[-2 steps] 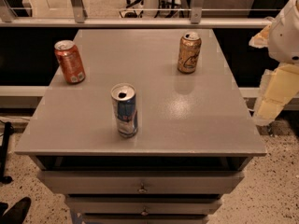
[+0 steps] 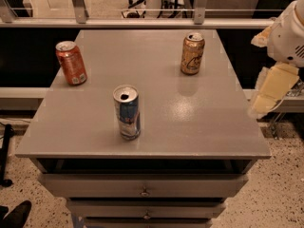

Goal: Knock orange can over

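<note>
Currently: flat grey drawer-cabinet top (image 2: 204, 127) fills the view, three cans standing on it. White robot arm (image 2: 289, 32) hangs off the right side. Its pale cream gripper (image 2: 271, 90) sits just beyond the right edge, about mid-depth, touching nothing; it is spread wide open.

Tall blue-and-silver can (image 2: 127, 112) stands near centre. Red-orange can with white print (image 2: 71, 63) stands far left. Golden-amber orange can (image 2: 192, 54) stands upright, far right, well apart from both.

Risks, as judged: a low push would slide the orange can instead of toppling it. A hard sweep could send it off the far edge.

Against the earlier frame: the cans are unmoved, and the gripper is slightly nearer the table edge.
</note>
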`<state>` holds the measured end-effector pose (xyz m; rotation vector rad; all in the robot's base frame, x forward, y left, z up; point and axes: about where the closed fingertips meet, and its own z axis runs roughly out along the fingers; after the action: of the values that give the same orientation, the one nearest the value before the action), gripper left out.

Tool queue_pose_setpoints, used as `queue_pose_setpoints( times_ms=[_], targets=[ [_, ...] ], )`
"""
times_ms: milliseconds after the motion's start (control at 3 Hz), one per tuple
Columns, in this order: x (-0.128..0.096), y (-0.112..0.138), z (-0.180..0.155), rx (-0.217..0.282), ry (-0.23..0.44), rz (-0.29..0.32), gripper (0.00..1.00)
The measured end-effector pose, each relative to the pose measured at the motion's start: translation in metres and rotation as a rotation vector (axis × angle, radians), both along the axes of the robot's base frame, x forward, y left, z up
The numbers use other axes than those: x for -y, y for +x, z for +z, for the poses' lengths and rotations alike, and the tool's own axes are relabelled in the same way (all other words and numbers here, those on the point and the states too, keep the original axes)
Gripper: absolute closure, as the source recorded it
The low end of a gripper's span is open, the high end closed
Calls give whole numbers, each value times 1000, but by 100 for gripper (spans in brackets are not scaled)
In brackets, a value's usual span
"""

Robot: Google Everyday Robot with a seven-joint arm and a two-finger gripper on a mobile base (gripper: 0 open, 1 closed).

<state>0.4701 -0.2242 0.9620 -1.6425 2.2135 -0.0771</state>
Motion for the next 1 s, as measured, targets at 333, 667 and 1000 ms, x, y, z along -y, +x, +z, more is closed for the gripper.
queue_pose_setpoints(
  times_ms=[333, 667, 1000],
  targets=[
    [2, 56, -25, 56, 132, -28, 0],
    [-3, 99, -44, 85, 259, -56, 0],
    [-15, 140, -59, 117, 416, -66, 0]
  ],
)
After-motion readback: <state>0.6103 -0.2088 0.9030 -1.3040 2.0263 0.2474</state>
